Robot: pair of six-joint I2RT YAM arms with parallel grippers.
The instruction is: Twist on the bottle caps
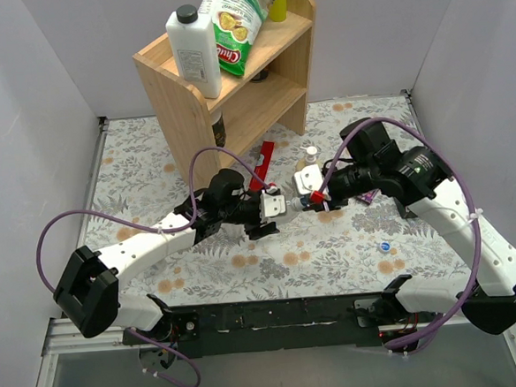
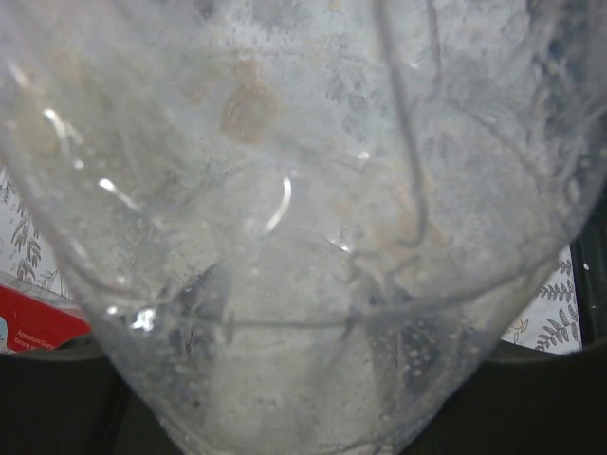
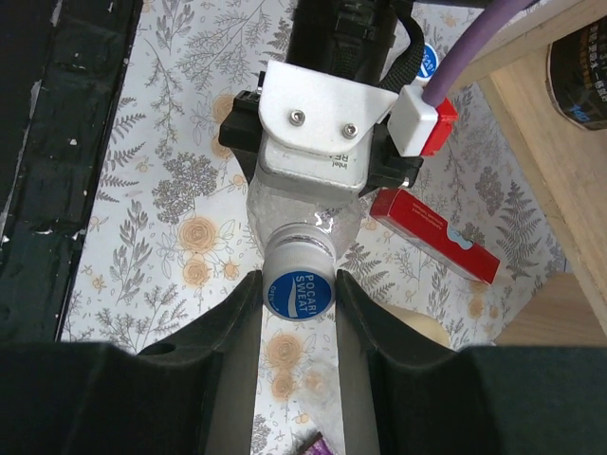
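Note:
My left gripper (image 1: 279, 206) is shut on a clear bottle (image 3: 305, 216) and holds it lying level above the mat, neck towards the right arm. In the left wrist view the bottle (image 2: 303, 209) fills almost the whole frame and hides part of the fingers. A blue-topped bottle cap (image 3: 298, 291) sits on the bottle's neck. My right gripper (image 3: 298, 296) is shut on that cap, one dark finger pressed against each side. In the top view the two grippers meet at the middle of the mat, right gripper (image 1: 312, 199). A second blue cap (image 1: 385, 247) lies on the mat to the right.
A wooden shelf (image 1: 234, 98) stands at the back with a white jug (image 1: 193, 52) and a green bag (image 1: 239, 22) on top. A red box (image 1: 265, 164) lies by its foot, a beige soap bottle (image 3: 417, 327) beside it. Grey walls close in both sides.

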